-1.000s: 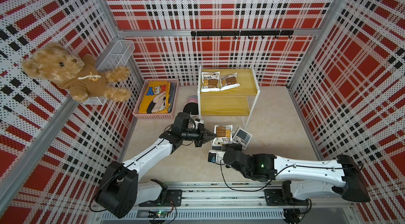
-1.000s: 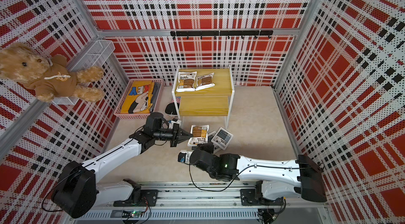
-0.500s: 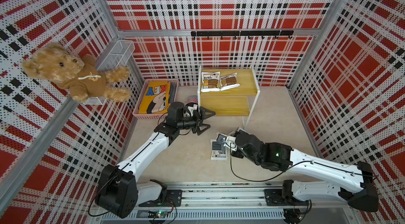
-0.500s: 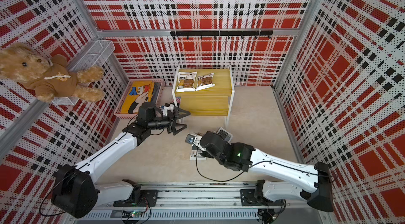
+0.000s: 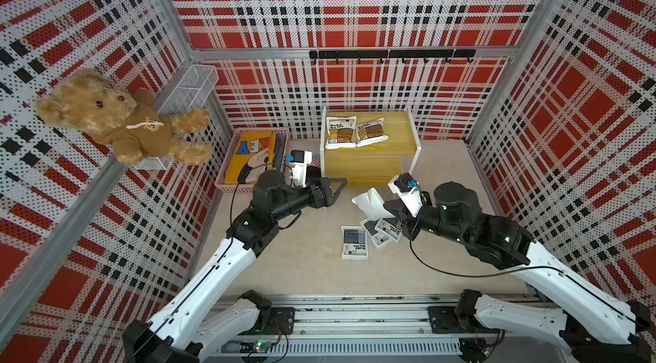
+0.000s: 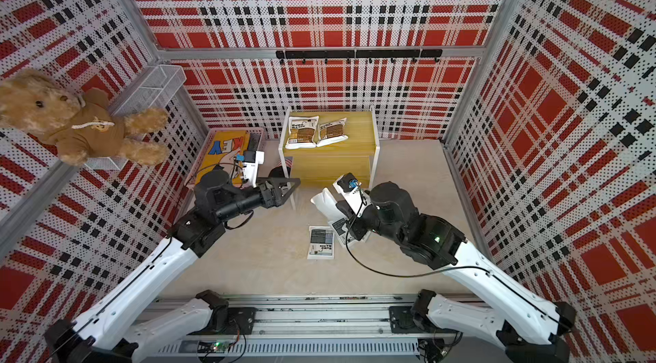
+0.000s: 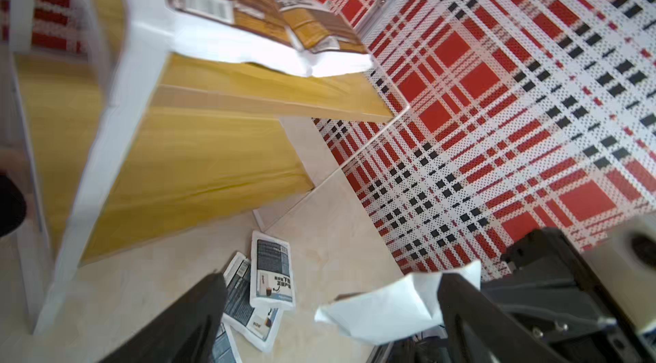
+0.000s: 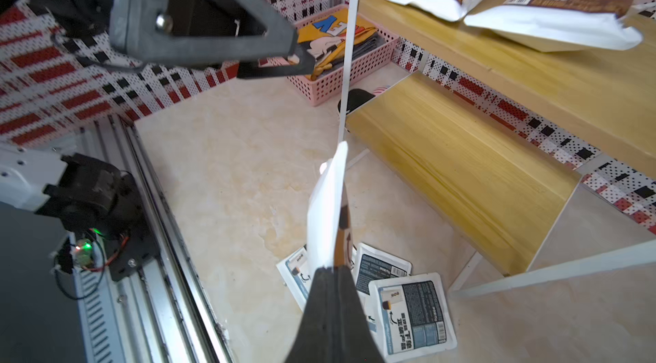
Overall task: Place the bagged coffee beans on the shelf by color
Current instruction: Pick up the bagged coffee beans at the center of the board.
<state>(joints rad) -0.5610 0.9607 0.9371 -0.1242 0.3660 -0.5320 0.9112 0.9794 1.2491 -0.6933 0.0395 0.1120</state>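
Two brown-panel bags lie flat on the left part of the upper board of the shelf (image 5: pixel 399 130), the left brown bag (image 5: pixel 340 132) touching the right brown bag (image 5: pixel 371 131). Three grey-panel bags rest on the floor on the near side of the shelf. The near grey bag (image 5: pixel 354 242) lies flat at the left of the group, and the middle grey bag (image 5: pixel 374 233) and the far grey bag (image 5: pixel 390 227) overlap just beside it on the right. The right gripper (image 8: pixel 332 270) is pinched tight on one end of a sixth bag (image 5: pixel 369 203) and holds it clear of the floor, above the grey bags and near the lower board. Its white back faces up in both top views, and a brown strip of its printed face shows edge-on in the right wrist view. The left gripper (image 5: pixel 337 185) is spread wide with nothing between its fingers. It sits to the left of the held bag, apart from it, close to the shelf's near left leg. A pink basket (image 5: pixel 232 186) holding a yellow cloth (image 5: pixel 248 155) stands left of the shelf, by the left wall.
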